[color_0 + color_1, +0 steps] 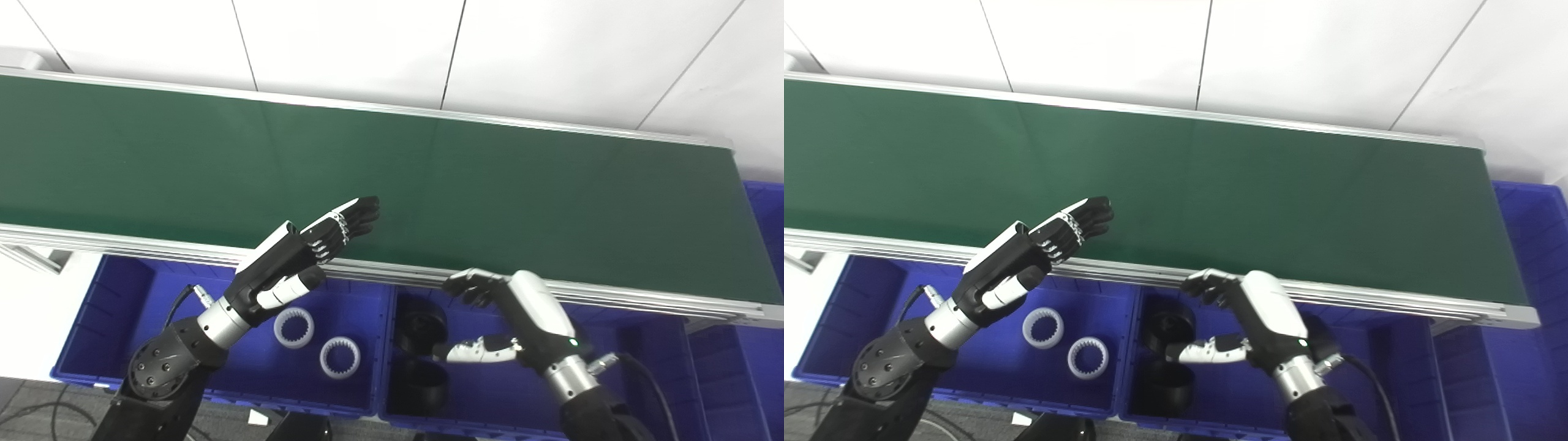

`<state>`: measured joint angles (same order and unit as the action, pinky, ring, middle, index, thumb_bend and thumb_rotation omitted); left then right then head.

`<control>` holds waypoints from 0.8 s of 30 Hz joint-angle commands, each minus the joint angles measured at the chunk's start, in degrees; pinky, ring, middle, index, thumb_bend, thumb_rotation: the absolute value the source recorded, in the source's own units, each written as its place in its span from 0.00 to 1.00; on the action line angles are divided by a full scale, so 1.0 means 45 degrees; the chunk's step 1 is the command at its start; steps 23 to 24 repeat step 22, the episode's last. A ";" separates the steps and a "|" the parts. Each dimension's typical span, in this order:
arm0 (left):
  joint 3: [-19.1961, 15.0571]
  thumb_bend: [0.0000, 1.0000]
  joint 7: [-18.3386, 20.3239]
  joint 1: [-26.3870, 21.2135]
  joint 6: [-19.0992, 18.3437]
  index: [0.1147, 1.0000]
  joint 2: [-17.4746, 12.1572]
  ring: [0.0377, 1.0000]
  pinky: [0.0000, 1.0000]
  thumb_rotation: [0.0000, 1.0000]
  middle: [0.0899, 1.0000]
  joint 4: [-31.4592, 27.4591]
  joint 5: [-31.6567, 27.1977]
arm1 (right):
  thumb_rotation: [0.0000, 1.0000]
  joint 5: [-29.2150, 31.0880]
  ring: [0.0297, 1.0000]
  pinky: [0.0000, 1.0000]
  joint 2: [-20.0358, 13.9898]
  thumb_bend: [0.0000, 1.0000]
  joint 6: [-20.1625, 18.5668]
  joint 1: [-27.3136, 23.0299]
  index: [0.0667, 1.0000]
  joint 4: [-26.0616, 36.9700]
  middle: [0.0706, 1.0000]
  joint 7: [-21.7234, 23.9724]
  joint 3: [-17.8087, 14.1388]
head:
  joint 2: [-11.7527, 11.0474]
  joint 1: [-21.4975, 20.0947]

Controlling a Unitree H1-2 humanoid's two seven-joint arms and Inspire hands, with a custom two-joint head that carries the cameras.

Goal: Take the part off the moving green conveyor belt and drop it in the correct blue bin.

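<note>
I see no part on the green belt (429, 177), so my left hand (294, 254) waits spread while my right hand (520, 318) moves partly closed, both empty over the near blue bins (380, 355), which hold white rings (294, 327) and black parts (419, 324).

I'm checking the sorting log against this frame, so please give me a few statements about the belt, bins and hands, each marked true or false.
1. The green conveyor belt carries a part. False: no part shows on it.
2. Two white toothed rings lie in the left blue bin. True.
3. The left hand grips a white ring. False: it is open and holds nothing.
4. Black round parts sit in the middle blue bin. True.
5. The right hand hangs over the middle blue bin, empty. True.
</note>
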<state>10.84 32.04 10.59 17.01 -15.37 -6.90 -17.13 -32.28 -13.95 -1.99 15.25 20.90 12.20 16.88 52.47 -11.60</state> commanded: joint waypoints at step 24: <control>-0.0189 0.47 0.0240 0.0493 0.0509 0.96 -0.0646 0.98 0.96 0.78 0.98 -0.0257 0.0018 | 0.96 0.3858 0.98 0.95 0.1442 0.49 0.2894 0.1537 0.97 0.1564 0.99 -0.1295 0.0241 | 0.0078 0.0052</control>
